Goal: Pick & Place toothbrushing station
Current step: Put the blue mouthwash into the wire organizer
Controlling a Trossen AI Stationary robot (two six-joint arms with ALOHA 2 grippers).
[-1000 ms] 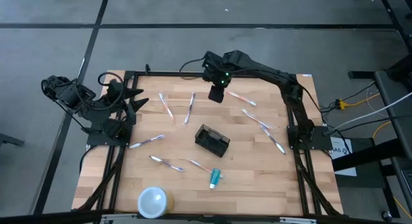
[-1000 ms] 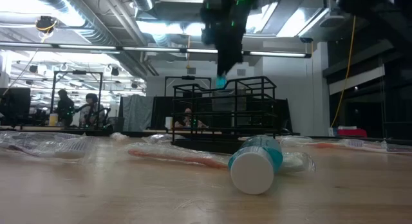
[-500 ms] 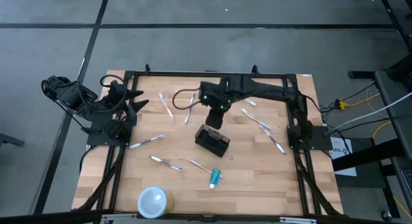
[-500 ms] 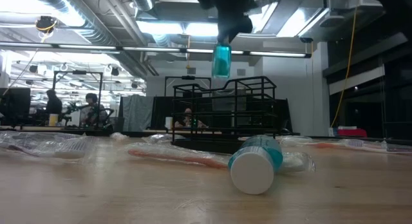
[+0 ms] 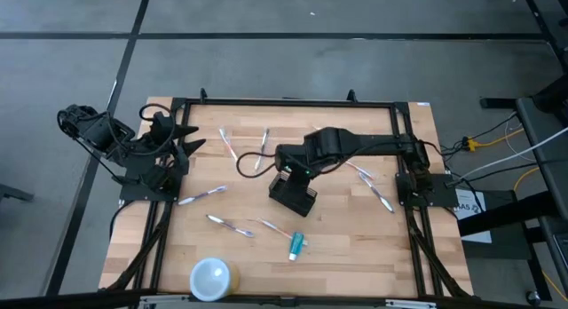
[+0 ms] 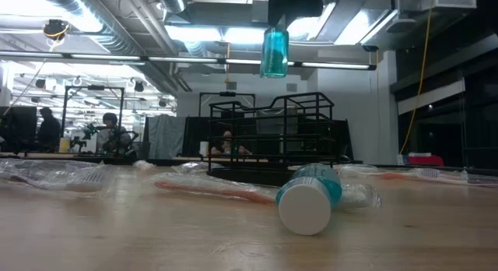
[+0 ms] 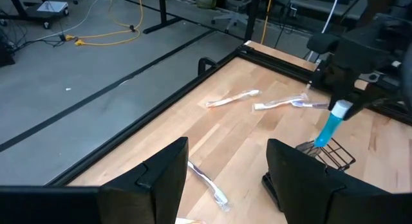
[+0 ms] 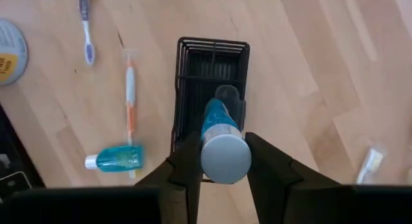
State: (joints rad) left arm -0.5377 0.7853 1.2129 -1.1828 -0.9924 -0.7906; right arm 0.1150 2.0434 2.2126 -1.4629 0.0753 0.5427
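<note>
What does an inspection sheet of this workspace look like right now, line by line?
Surface: wooden table inside a black frame.
Job's things: black mesh caddy near the table's middle; blue tube held above it.
Clutter: wrapped toothbrushes scattered around; a second blue tube lying flat; round white cup at the near edge.
Grippers: right gripper shut on the blue tube, over the caddy; left gripper open, waiting at the table's left edge.
Cables: yellow and white cables on the floor to the right.
Surroundings: people seated far behind the table.
</note>
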